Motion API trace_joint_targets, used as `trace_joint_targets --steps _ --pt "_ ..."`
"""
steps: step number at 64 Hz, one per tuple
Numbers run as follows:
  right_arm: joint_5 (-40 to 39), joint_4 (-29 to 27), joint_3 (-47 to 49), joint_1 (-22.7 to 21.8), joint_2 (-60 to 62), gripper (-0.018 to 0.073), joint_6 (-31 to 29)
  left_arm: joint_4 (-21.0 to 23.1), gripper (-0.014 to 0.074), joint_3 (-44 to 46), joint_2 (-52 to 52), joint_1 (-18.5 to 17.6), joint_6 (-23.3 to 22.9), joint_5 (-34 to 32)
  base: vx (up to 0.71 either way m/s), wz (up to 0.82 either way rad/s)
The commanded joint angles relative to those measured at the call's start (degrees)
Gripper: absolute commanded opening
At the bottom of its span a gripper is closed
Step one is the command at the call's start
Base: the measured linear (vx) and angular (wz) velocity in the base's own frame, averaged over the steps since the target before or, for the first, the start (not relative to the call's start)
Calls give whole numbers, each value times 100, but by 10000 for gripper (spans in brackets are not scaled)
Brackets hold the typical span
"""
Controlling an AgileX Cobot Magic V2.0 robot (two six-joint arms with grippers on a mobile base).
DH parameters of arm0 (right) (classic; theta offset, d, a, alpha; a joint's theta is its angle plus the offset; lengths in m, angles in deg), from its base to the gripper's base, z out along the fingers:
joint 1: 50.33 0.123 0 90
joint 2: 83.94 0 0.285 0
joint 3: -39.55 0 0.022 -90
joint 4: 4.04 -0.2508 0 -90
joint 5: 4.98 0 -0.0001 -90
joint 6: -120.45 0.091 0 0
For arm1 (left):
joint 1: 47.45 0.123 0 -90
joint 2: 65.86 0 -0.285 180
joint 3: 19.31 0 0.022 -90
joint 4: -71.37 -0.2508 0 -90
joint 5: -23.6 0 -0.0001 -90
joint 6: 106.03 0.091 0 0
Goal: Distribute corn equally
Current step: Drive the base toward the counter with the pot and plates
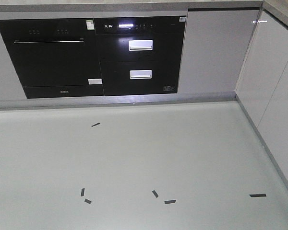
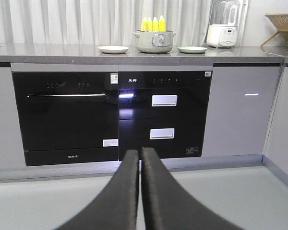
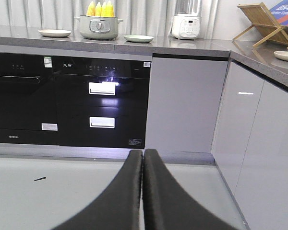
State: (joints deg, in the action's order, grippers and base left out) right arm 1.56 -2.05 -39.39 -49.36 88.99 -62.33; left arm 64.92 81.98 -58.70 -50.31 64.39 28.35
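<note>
**Both claws empty, corn waiting up in the pot**

Here we are down low, both arms well back from the counter (image 2: 48,51). The left claw (image 2: 139,154) has its two dark fingers pressed together tip to tip, with nothing between them. Same story on the right claw (image 3: 143,153): closed tight, carrying nothing.

Up on the counter, there's the prize. The corn (image 2: 152,23) stands on end in a grey-green pot (image 2: 153,43), yellow tips poking above the rim. I count four from the left wrist view, though they crowd together. A white plate (image 2: 113,49) sits just left of the pot and a pale green plate (image 2: 192,49) just right of it, both bare. Those look like the two destinations, so two cobs each would be my call. A blender (image 2: 223,23) stands further right, out of play.

Nothing is shared out yet. The job looks to be at its very start, and both arms are well apart from the pot.

How will the cobs handle? I'd expect them to be stiff and fairly weighty, with rounded kernels that may be slick and could roll in a narrow pinch. Only the upper ends show, so that's where to take hold: fingers spread wide, closing around the thick part just below the taper, then lifting straight up so the neighbours don't tip
</note>
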Motion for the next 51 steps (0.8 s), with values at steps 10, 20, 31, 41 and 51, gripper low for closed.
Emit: trace_joint_targets --steps 10,20,31,41,51 --pt "-412 41 -80 -17 31 -8 -27 2 -6 -167 -148 -1 -65 -404 0 0" --pt "-412 41 -80 -17 31 -8 -27 2 -6 -167 -148 -1 -65 -404 0 0" --pt "-412 41 -80 -17 31 -8 -27 2 -6 -167 -148 -1 -65 -404 0 0" --pt "-412 41 -80 -17 31 -8 -27 2 -6 -167 -148 -1 -65 -404 0 0" --pt "-412 41 -80 -17 31 -8 -27 2 -6 -167 -148 -1 -65 -404 0 0"
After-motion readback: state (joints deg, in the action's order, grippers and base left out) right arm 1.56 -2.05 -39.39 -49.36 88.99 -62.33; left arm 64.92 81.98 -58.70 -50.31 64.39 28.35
